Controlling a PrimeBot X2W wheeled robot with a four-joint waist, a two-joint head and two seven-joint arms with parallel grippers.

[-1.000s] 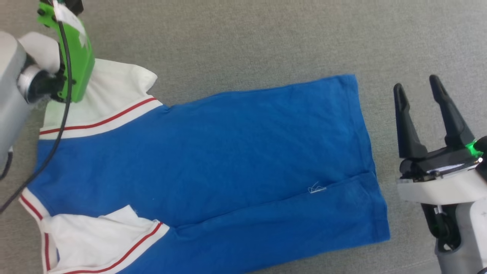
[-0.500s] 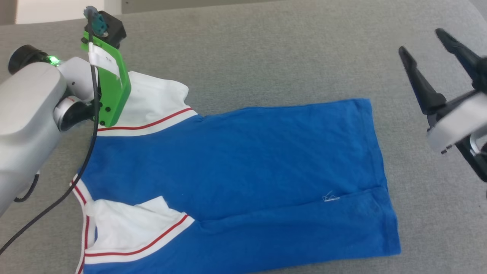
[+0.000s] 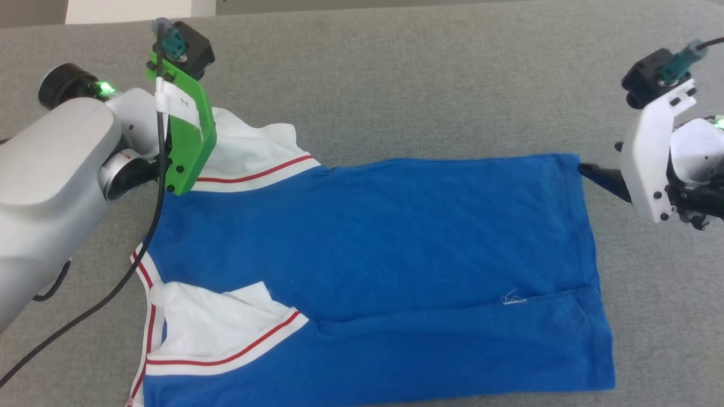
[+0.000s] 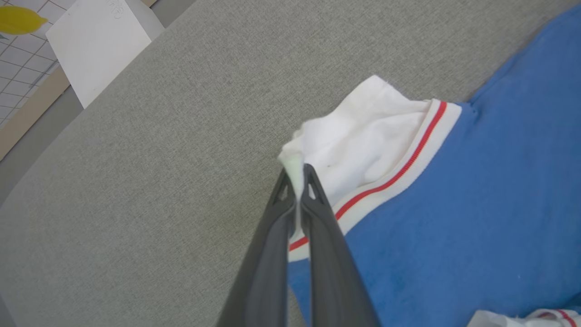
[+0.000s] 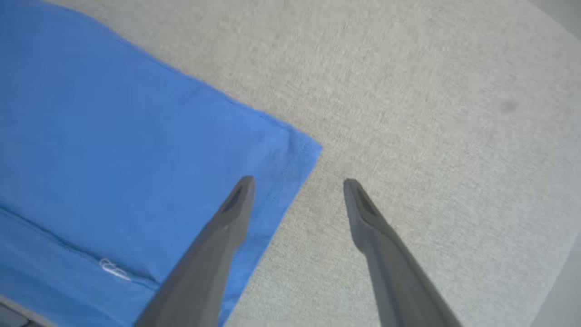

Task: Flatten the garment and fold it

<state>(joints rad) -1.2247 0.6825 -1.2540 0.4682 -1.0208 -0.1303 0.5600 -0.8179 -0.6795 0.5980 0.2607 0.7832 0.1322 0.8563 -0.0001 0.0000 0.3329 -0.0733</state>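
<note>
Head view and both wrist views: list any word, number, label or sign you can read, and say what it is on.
White tape label on the green bracket: a small dark mark, too small to read.
White sheet beyond the table edge: a faint scribble at its top, too blurred to read.
The garment: no lettering or number on the side facing up; the white squiggle near the hem looks like thread, not text.
Nothing is legible.

A grey woven cloth surface (image 3: pixel 407 79) lies under even light; past its edge are a white board (image 4: pixel 97 43) and pale tiled floor (image 4: pixel 16 68)
</note>
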